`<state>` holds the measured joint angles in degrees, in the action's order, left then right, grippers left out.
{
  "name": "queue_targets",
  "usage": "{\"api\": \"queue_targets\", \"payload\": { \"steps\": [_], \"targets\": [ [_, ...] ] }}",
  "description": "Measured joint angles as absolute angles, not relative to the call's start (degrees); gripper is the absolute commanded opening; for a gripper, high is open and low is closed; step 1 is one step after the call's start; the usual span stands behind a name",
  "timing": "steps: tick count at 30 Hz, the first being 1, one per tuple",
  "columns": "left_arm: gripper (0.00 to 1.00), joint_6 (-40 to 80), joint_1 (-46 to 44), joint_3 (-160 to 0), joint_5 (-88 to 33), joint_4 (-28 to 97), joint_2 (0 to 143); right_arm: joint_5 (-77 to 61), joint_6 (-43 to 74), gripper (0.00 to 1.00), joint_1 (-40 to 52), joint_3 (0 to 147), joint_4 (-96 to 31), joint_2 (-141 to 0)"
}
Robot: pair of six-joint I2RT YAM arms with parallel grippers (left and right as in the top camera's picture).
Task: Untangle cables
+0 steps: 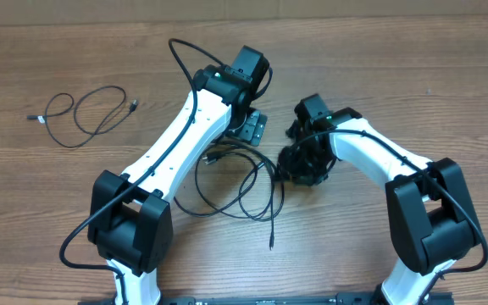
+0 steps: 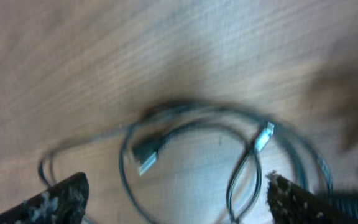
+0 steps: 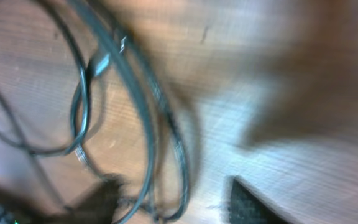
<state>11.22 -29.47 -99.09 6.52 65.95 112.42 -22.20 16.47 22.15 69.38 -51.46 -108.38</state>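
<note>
On the wooden table [image 1: 413, 68], near the middle and a bit toward 6 o'clock: the tangled cables [image 1: 235, 182], thin black loops crossing over each other, one loose end [image 1: 272, 241] poking out toward 6 o'clock. Far off at 9 o'clock, well apart from the pile: one lone cable [image 1: 79, 114] in loose curls. Left gripper [image 1: 251, 129] at the pile's 12 o'clock side, wide open, gripping nothing; in its own camera, fingers [image 2: 61, 199] far apart, and on the wood below them loops, a dark plug [image 2: 148, 155] and a silver plug [image 2: 264, 135]. Right gripper [image 1: 299, 163] at the pile's 3 o'clock side, jaws apart, all blurry up close, thin strands between its fingers [image 3: 253, 205], not pinched.
</note>
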Motion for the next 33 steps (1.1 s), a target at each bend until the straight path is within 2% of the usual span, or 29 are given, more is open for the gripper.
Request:
{"api": "queue_targets", "payload": {
  "steps": [3, 12, 33],
  "targets": [
    [0.94, 12.1, -28.8, -99.1, 4.7, 71.0, 112.4, -18.4, 16.4, 1.00, 20.3, 69.4, -50.1, -108.4],
    [1.00, 13.6, -25.8, -99.1, -2.3, 75.2, 112.4, -12.0, 18.1, 1.00, 12.6, 69.4, -48.0, -108.4],
    [1.00, 14.9, -26.3, -84.1, -6.7, 65.2, 112.4, -11.5, 18.2, 1.00, 12.3, 69.4, -47.9, -108.4]
  ]
}}
